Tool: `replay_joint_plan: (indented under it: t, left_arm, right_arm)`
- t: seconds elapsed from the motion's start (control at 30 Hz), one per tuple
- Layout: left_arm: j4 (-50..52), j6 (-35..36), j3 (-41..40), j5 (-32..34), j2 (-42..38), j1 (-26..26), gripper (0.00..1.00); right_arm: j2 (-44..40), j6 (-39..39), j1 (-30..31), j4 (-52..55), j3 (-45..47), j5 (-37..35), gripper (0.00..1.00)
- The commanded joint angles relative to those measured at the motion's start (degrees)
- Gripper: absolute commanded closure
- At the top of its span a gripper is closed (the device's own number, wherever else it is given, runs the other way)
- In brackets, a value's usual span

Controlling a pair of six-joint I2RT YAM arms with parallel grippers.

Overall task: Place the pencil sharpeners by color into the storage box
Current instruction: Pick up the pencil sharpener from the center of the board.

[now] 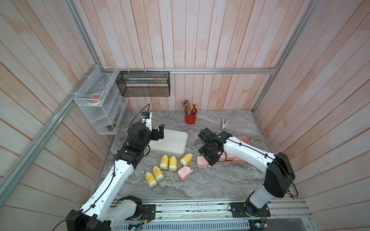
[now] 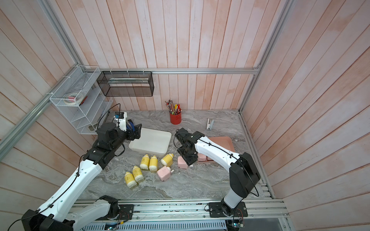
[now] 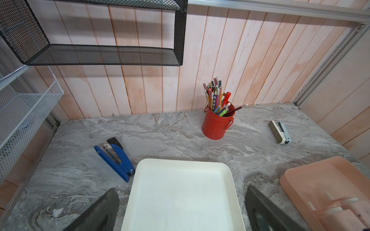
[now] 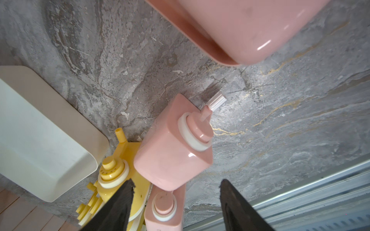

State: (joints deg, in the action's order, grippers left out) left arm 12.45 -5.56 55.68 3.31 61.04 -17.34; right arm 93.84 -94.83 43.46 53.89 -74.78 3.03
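A glossy, boxy pink sharpener (image 4: 172, 152) is lying on the marble table (image 1: 220, 180), below the parted, unclamped jaws of the right gripper (image 4: 177, 182). The left gripper (image 3: 182, 190) is hanging wide open and empty over the smooth white tray (image 3: 180, 176).

Five yellow sharpeners (image 1: 173, 163) on their sides mid-surface, two pink sharpeners (image 1: 184, 173) beside, another pink pair (image 1: 229, 156) inside the pink tray (image 1: 245, 140).

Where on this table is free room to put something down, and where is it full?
Free: the front of the table, between the sharpeners and the metal rail; also between red cup and small stapler. Crowded: just before the white tray.
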Motion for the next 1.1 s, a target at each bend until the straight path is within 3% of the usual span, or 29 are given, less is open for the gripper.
replay_joint_plan:
  t: [0.0,0.6,1.07]
  left_arm:
    - [-0.85,0.59,-0.49,0.60,-0.74,-0.32,0.01]
    - [-0.91,0.82,-0.57,0.69,-0.35,-0.32,0.00]
    - [-0.88,0.87,-0.57,0.91,-0.13,-0.32,0.00]
  right_arm:
    - [1.00,-2.18,-0.32,-1.17,1.11,1.02,0.29]
    - [3.50,-2.06,-1.66,-4.03,2.45,1.80,0.29]
    - [8.55,1.83,-2.07,-3.33,-1.59,3.10,0.30]
